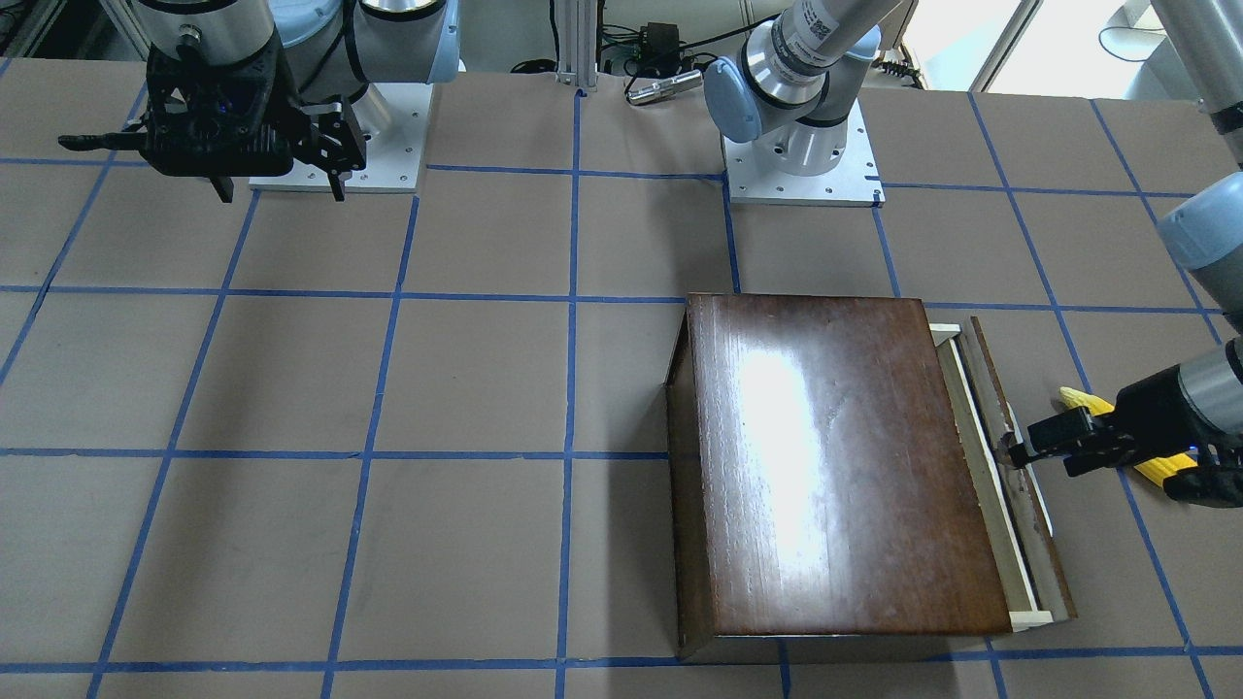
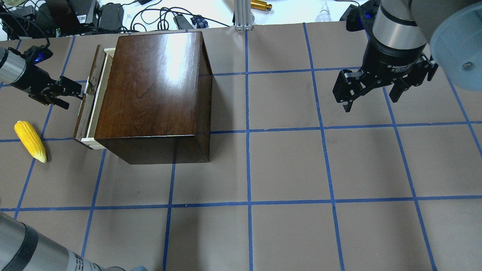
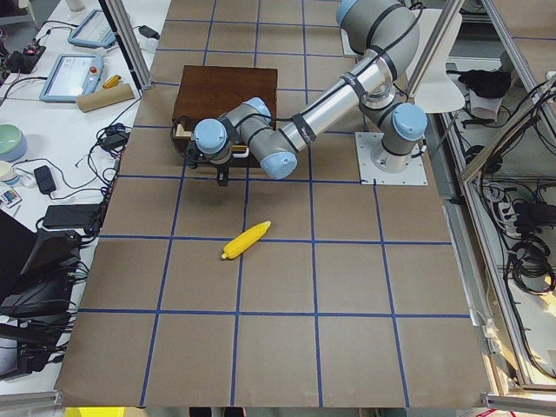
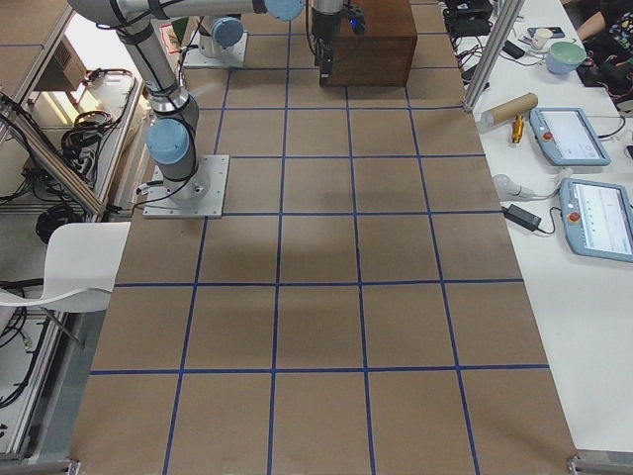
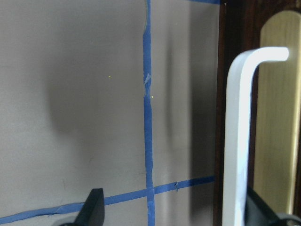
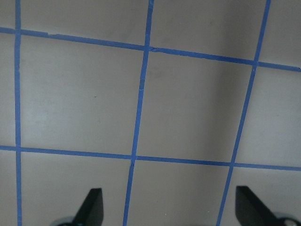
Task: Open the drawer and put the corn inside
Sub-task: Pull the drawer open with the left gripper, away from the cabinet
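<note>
Corn first: the small bright yellow toy corn cob with bumpy kernels [image 2: 30, 141] lies on the brown paper tabletop with blue tape lines [image 2: 286, 169], near the drawer's front but not touching it; I'd guess it's light, hard and keen to roll, so I'd pinch it across the thick middle, not the pointed tip; the shallow pale-wood drawer with a dark brown glossy front [image 2: 86, 113] sticks out a little way from the dark-brown wooden box [image 2: 150, 86], far too little for the cob to drop in; its slim metal handle [image 5: 237, 141] looks smooth and slippery, and the box may slide if I tug hard; left gripper [image 2: 74, 96] has its fingers spread either side of that handle, not clamped on it; right gripper [image 2: 371, 99] hangs well apart over bare table, fingers spread too, holding nothing; headcount: one cob, one drawer, one box, one handle, two grippers.
</note>
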`<state>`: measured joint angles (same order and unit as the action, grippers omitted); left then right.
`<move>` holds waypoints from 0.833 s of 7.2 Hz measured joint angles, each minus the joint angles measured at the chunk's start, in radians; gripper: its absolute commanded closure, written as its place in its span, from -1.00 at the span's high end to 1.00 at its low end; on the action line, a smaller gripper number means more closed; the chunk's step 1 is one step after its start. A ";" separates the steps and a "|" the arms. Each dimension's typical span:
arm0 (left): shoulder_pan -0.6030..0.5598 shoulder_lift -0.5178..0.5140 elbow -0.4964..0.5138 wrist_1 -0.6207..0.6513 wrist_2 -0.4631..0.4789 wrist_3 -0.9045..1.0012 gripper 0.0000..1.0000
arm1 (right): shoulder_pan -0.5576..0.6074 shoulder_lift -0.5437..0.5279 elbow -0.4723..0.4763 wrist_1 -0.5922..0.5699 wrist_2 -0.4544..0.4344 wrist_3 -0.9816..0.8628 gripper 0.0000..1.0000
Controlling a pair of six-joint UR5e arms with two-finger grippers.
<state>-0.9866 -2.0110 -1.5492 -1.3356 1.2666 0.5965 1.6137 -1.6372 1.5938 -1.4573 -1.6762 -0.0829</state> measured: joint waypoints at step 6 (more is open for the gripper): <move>0.027 0.000 -0.002 0.005 0.002 0.017 1.00 | 0.000 0.000 0.000 0.000 0.000 0.000 1.00</move>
<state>-0.9595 -2.0110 -1.5507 -1.3311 1.2683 0.6135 1.6138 -1.6373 1.5938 -1.4573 -1.6766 -0.0832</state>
